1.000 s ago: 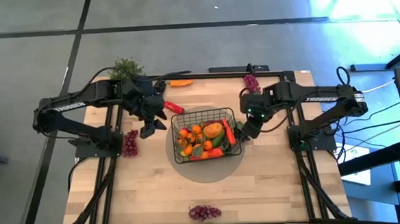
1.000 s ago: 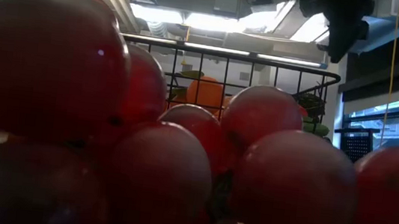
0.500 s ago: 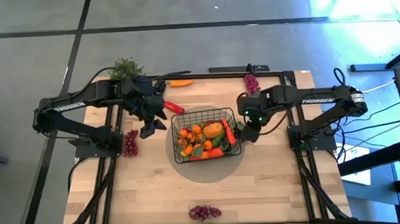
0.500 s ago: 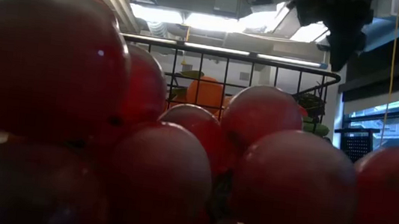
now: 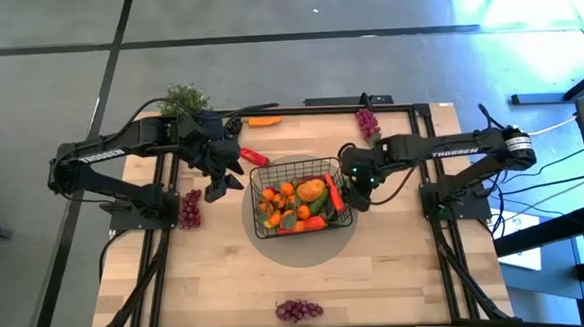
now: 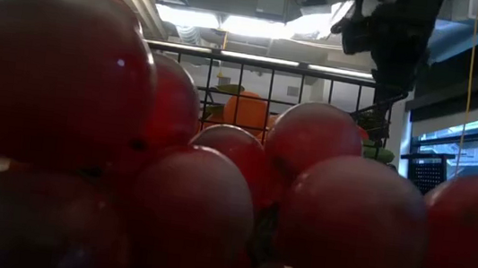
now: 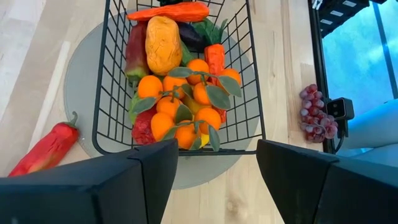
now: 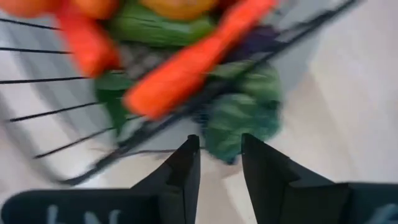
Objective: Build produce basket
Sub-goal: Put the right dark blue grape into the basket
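The black wire basket point(image 5: 299, 195) stands on a round grey mat point(image 5: 302, 251) at the table's middle. It holds oranges, a carrot, a potato and greens, which also show in the left wrist view point(image 7: 180, 74). My left gripper point(image 5: 223, 183) is open and empty above the table, left of the basket. My right gripper point(image 5: 351, 194) hangs at the basket's right wall. Its fingers point(image 8: 186, 165) stand a narrow gap apart, just short of a green leafy piece point(image 8: 239, 121) by the wire. The right wrist view is blurred.
A red pepper point(image 5: 253, 157) lies left of the basket and a carrot point(image 5: 263, 121) at the far edge. Grape bunches lie at the far right point(image 5: 367, 122), at the left edge point(image 5: 189, 209) and at the near edge point(image 5: 299, 309). The last fills the low view point(image 6: 171, 171).
My right gripper has gone toward the table's left, from beside the basket up to its right wall. The basket and the produce have stayed where they were.
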Robot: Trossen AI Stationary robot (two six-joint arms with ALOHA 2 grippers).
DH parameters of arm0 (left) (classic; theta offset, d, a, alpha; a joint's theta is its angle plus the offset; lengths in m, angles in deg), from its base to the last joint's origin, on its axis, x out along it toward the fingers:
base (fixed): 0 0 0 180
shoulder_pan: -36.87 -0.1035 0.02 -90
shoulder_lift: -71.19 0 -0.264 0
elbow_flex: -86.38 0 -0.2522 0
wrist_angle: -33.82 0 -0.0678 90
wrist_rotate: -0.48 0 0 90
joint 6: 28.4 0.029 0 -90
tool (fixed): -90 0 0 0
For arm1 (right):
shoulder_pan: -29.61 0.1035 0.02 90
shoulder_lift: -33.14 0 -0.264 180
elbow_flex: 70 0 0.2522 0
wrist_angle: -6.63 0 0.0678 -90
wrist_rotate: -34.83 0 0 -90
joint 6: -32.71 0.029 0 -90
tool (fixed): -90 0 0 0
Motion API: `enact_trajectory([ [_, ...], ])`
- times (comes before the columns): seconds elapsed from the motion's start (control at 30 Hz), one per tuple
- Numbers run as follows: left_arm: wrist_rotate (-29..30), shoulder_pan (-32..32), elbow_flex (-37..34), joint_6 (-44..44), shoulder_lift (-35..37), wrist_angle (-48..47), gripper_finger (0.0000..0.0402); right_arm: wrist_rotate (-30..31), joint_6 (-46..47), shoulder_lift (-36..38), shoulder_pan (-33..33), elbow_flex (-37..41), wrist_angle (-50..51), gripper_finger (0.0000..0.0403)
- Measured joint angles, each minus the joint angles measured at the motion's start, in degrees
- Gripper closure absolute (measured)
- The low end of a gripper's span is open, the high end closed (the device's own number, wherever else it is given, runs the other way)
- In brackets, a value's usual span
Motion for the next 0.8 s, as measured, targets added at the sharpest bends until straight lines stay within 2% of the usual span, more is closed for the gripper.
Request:
enact_trajectory([
  [0.1, 0.0, 0.0, 0.0, -0.2, 0.0, 0.0, 0.0194, 2.4, 0.2, 0.0, -0.6, 1.7, -0.5, 0.0298],
  [0.43, 0.0, 0.0, 0.0, -0.2, 0.0, 0.0, 0.0194, -1.1, -3.6, 0.0, -1.1, 5.1, -7.9, 0.0298],
  [0.67, 0.0, 0.0, 0.0, 0.1, 0.0, 0.0, 0.0194, -1.3, -10.6, 0.0, -1.1, 6.4, -8.8, 0.0298],
  [0.8, 0.0, 0.0, 0.0, 0.1, 0.0, 0.0, 0.0194, -1.7, -8.3, 0.2, -1.1, 6.4, -5.9, 0.0298],
])
